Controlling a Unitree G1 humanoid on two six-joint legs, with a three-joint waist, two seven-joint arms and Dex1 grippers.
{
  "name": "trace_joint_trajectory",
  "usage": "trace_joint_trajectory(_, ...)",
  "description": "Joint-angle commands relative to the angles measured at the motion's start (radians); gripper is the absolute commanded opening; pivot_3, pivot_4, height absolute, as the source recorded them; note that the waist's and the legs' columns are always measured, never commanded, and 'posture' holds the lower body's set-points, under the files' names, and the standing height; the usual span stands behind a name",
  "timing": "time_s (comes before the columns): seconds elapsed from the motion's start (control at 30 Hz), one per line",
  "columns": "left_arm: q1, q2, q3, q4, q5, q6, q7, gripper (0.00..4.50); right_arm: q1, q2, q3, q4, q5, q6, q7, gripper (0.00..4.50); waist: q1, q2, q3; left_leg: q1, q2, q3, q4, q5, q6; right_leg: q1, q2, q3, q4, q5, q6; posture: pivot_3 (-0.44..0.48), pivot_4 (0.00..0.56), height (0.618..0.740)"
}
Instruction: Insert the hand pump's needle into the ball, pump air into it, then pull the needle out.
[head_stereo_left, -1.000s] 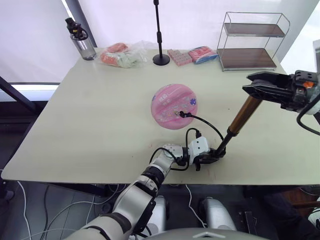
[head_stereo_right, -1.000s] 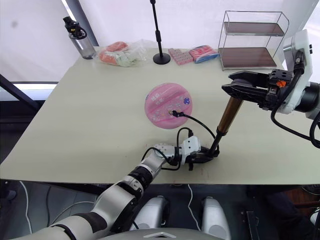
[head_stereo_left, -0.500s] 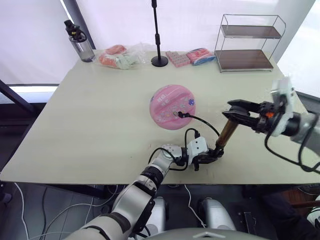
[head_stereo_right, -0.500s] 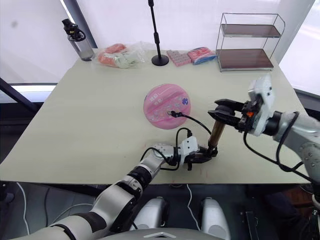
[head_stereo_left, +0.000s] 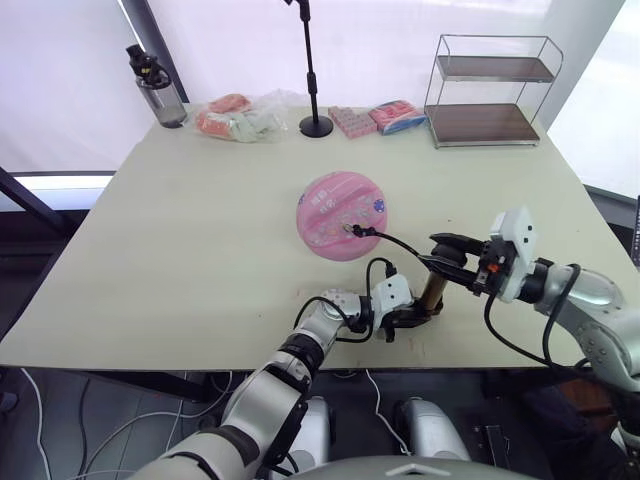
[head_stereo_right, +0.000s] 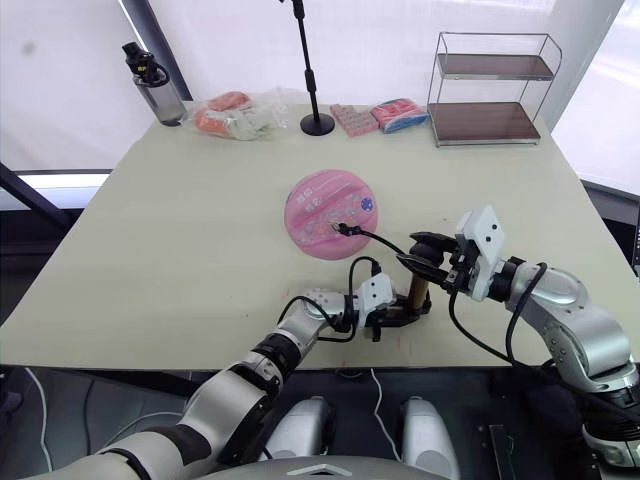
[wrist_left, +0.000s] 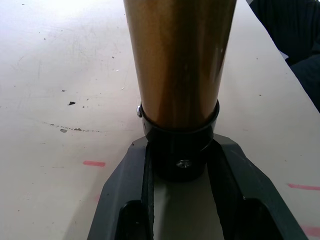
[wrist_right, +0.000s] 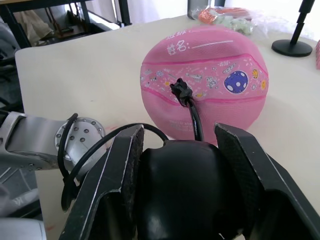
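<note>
The left gripper (wrist_left: 180, 170) is clamped on the black base cap of the hand pump (head_stereo_left: 432, 290), which stands upright on the table (head_stereo_left: 180, 240). The right gripper (wrist_right: 185, 165) is closed around the pump's black handle at the top. The ball (head_stereo_left: 345, 214) lies at 11 o'clock from the pump, the needle fitting (wrist_right: 181, 90) seated in it.

ball: pink printed ball (head_stereo_left: 345, 215) mid-table (head_stereo_left: 180, 240).
pump: gold-bronze metal hand pump (head_stereo_left: 433, 290) right, nearer the front edge.
rack: wire two-tier rack (head_stereo_left: 487, 90) far right corner.
</note>
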Motion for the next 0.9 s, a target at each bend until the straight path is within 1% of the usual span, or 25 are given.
trace_joint_trajectory(0.03, 0.04, 0.021, -0.019, 0.053, 0.035, 0.039, -0.012, 1.07, -0.081, -0.062, -0.131, -0.041, 0.112, 0.096, 0.009, 1.83, 0.002, 0.003, 0.004, -0.001, 0.0, 0.0, 0.0, 0.0, 0.0, -0.001, 0.0, 0.0, 0.0, 0.0, 0.0, 0.0, 0.15, 0.731)
trace_joint_trajectory(0.13, 0.042, 0.019, -0.02, 0.051, 0.035, 0.041, -0.014, 1.07, -0.146, -0.13, -0.209, -0.052, 0.193, 0.159, 0.024, 1.83, 0.007, 0.007, 0.007, -0.003, -0.001, 0.0, 0.0, 0.0, 0.0, -0.002, 0.0, 0.0, 0.0, 0.0, 0.0, 0.0, 0.15, 0.731)
trace_joint_trajectory(0.43, 0.045, 0.012, -0.022, 0.053, 0.038, 0.04, -0.014, 1.07, -0.308, -0.26, -0.346, -0.027, 0.386, 0.3, 0.007, 1.83, 0.007, 0.006, 0.012, -0.005, -0.002, 0.0, 0.0, 0.0, 0.0, -0.003, -0.002, 0.0, 0.0, 0.0, 0.0, 0.0, 0.15, 0.731)
trace_joint_trajectory(0.6, 0.044, 0.014, -0.022, 0.053, 0.039, 0.04, -0.016, 1.07, -0.381, -0.309, -0.384, 0.007, 0.458, 0.355, -0.019, 1.83, 0.007, 0.005, 0.013, -0.005, -0.002, 0.001, 0.0, 0.0, 0.0, -0.003, -0.003, 0.0, -0.001, 0.0, 0.0, 0.0, 0.15, 0.731)
trace_joint_trajectory(0.7, 0.043, 0.015, -0.022, 0.054, 0.039, 0.039, -0.016, 1.07, -0.412, -0.311, -0.393, 0.023, 0.489, 0.375, -0.045, 1.83, 0.007, 0.005, 0.015, -0.005, -0.002, 0.001, 0.0, 0.0, 0.0, -0.003, -0.003, 0.0, -0.001, 0.0, 0.0, 0.0, 0.15, 0.731)
trace_joint_trajectory(0.77, 0.043, 0.015, -0.022, 0.055, 0.04, 0.038, -0.016, 1.07, -0.39, -0.3, -0.381, 0.008, 0.488, 0.38, -0.051, 1.83, 0.007, 0.005, 0.015, -0.006, -0.003, 0.001, 0.0, 0.0, 0.0, -0.004, -0.004, 0.0, -0.001, 0.0, 0.0, 0.0, 0.15, 0.731)
trace_joint_trajectory(0.9, 0.044, 0.013, -0.022, 0.055, 0.039, 0.038, -0.015, 1.07, -0.206, -0.27, -0.293, -0.07, 0.376, 0.334, -0.005, 1.83, 0.008, 0.003, 0.013, -0.006, -0.004, 0.0, -0.001, 0.0, 0.0, -0.003, -0.004, 0.0, -0.001, 0.0, 0.0, 0.0, 0.15, 0.731)
